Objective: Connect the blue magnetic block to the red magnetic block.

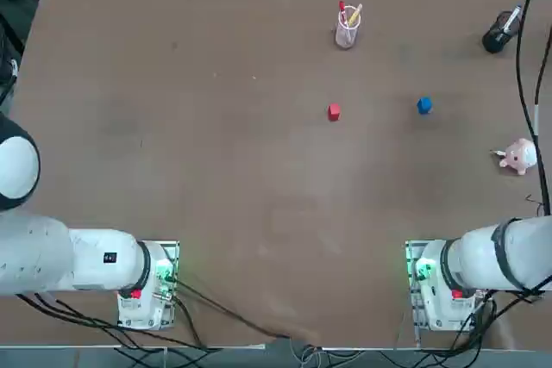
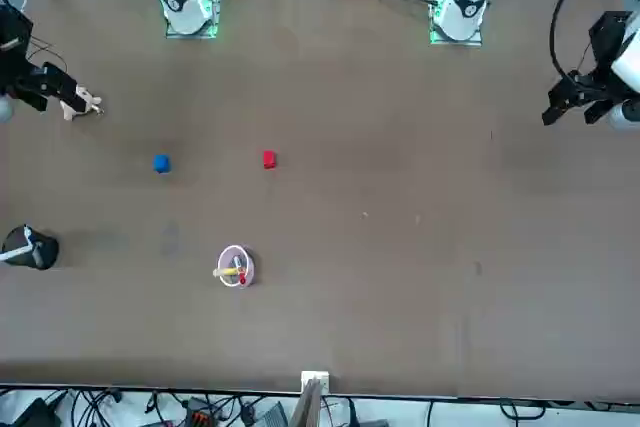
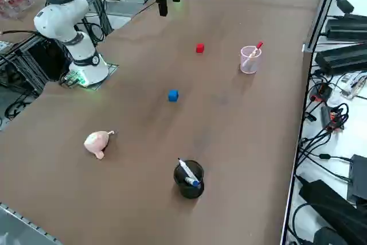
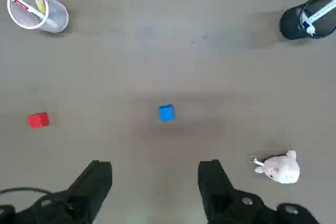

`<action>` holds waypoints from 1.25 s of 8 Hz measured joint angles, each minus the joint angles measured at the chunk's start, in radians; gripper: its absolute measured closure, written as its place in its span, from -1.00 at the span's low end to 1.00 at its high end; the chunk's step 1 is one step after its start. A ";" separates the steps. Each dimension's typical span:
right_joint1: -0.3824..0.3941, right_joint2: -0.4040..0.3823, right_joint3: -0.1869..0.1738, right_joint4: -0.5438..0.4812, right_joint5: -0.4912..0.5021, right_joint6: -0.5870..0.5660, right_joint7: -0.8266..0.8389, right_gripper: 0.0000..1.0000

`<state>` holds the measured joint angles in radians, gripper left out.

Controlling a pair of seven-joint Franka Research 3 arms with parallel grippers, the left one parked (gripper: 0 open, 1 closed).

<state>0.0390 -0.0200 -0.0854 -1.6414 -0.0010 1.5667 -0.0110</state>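
Right gripper (image 4: 155, 163) open, nothing in it, above the worktop (image 1: 259, 178) near its right edge. Blue magnetic block (image 1: 424, 105) and red magnetic block (image 1: 334, 112) sit well apart toward the far edge, blue nearer the far right corner. Both cubes, no long axis; red roughly square to the edges, blue slightly turned.

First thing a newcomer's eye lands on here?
Likely the two tiny bright cubes alone mid-table: the red block and, apart from it on the robot's right, the blue block. Next, the pink plush toy, farther right and nearer the robot. In the wrist view, the right gripper stands open above the table, nothing between its dark fingers.
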 joint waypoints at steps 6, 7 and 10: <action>0.003 0.073 0.007 -0.072 -0.010 0.127 0.000 -1.00; 0.003 0.090 0.007 -0.149 -0.011 0.219 -0.002 -1.00; 0.011 0.110 0.011 -0.453 -0.017 0.565 -0.011 -1.00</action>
<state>0.0495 0.0902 -0.0742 -2.0946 -0.0179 2.1318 -0.0225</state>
